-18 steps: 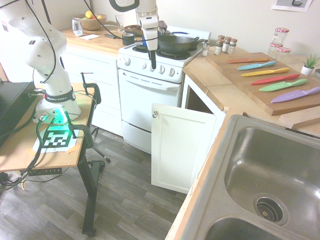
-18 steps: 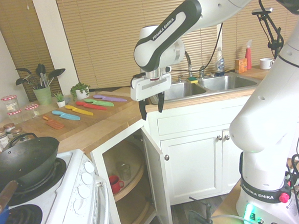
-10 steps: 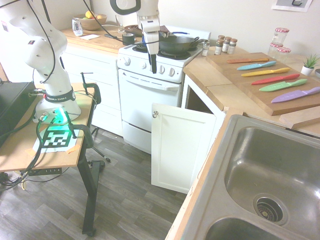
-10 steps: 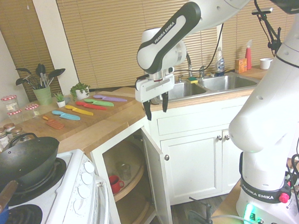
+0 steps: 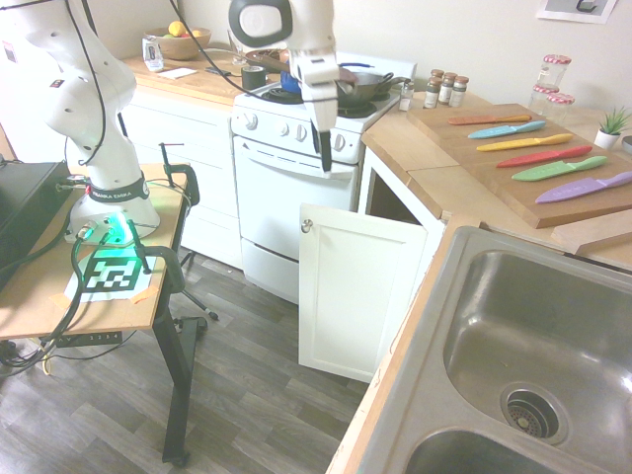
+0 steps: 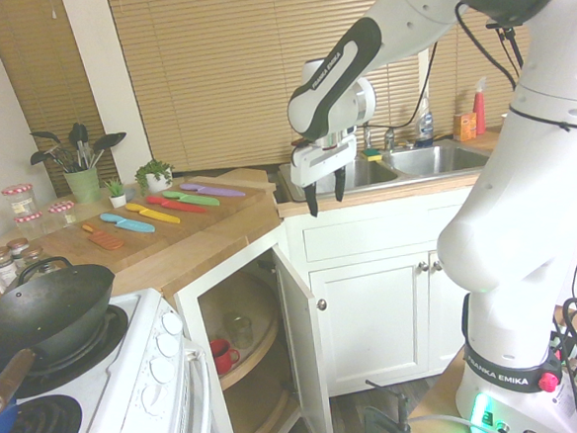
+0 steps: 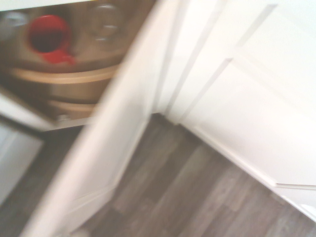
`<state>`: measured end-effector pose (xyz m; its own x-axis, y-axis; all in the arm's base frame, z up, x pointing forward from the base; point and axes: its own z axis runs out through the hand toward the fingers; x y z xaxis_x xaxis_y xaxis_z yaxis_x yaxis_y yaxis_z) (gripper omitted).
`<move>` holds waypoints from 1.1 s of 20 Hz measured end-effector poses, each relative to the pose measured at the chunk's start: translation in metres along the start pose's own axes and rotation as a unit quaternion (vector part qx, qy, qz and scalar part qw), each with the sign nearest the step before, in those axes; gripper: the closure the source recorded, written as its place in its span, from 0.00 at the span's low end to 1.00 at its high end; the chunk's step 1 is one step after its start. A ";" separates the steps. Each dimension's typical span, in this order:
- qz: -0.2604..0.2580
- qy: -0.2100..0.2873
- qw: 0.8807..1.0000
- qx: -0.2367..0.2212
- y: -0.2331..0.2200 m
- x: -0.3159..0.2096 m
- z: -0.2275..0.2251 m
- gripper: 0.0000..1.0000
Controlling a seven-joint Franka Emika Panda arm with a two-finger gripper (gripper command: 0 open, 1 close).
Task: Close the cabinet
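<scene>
Second exterior view shows the gripper (image 6: 326, 196) empty, fingers parted and pointing down, above the cabinet (image 6: 305, 359) door, which stands wide open beside the oven (image 5: 288, 197), so a push on its outer face can swing it shut.

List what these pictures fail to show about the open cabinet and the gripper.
- Cabinet interior: in the first exterior view, hidden behind its own open door.
- Lower shelf contents: in the second exterior view, cut off by the door and the bottom edge.
- Red mug and glass: motion-blurred in the wrist view.
- Gripper: jaws apart in the second exterior view; seen edge-on in the first.
</scene>
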<state>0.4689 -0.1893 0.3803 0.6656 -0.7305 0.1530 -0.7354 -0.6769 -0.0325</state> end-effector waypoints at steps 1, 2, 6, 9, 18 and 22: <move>0.002 -0.003 1.000 -0.003 0.004 0.011 0.013 0.00; 0.002 -0.007 1.000 -0.007 0.006 0.019 0.028 0.00; -0.004 -0.023 0.999 -0.026 -0.001 0.031 0.093 0.00; -0.005 -0.033 0.999 -0.035 -0.009 0.042 0.133 0.00; -0.079 -0.074 0.992 -0.066 -0.009 0.049 0.213 0.00; -0.132 -0.081 0.985 -0.079 -0.017 0.042 0.212 0.00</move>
<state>0.5366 -0.2272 0.1774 0.8388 -0.5439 -0.0241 -0.5356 -0.8324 0.1427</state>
